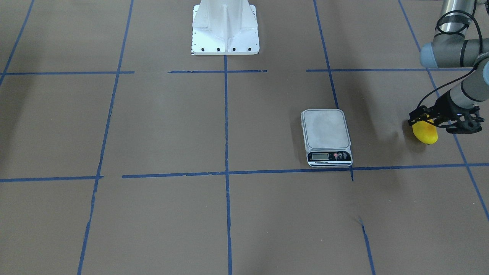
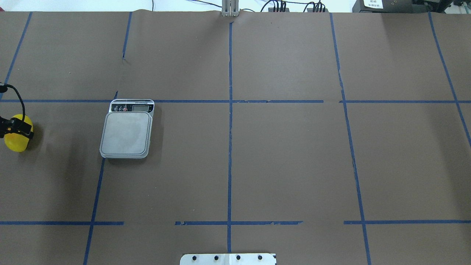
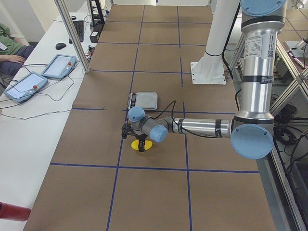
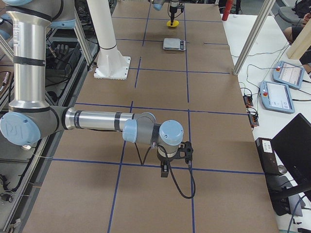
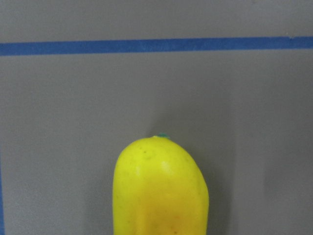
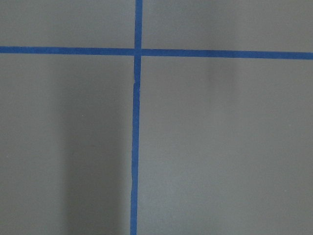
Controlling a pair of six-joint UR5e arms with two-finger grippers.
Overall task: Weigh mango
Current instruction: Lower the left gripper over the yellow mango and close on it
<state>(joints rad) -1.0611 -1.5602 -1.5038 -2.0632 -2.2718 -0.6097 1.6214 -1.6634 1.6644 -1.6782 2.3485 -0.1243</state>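
Note:
The mango (image 1: pixel 426 133), bright yellow with an orange blush, lies on the brown table near its left end; it also shows in the overhead view (image 2: pixel 14 141) and fills the bottom of the left wrist view (image 5: pixel 159 191). My left gripper (image 1: pixel 422 121) points down over it, with its black fingers wide open just above the table, not gripping the mango. The scale (image 1: pixel 325 130), its grey platform bare, stands apart to the mango's side (image 2: pixel 127 134). My right gripper (image 4: pixel 164 172) hangs low over the table far from both; I cannot tell whether it is open or shut.
The white robot base (image 1: pixel 225 28) stands at the table's robot-side edge. Blue tape lines (image 2: pixel 230 110) divide the brown surface into squares. Beyond the table's far edge are tablets (image 3: pixel 29 82) and cables on a side bench.

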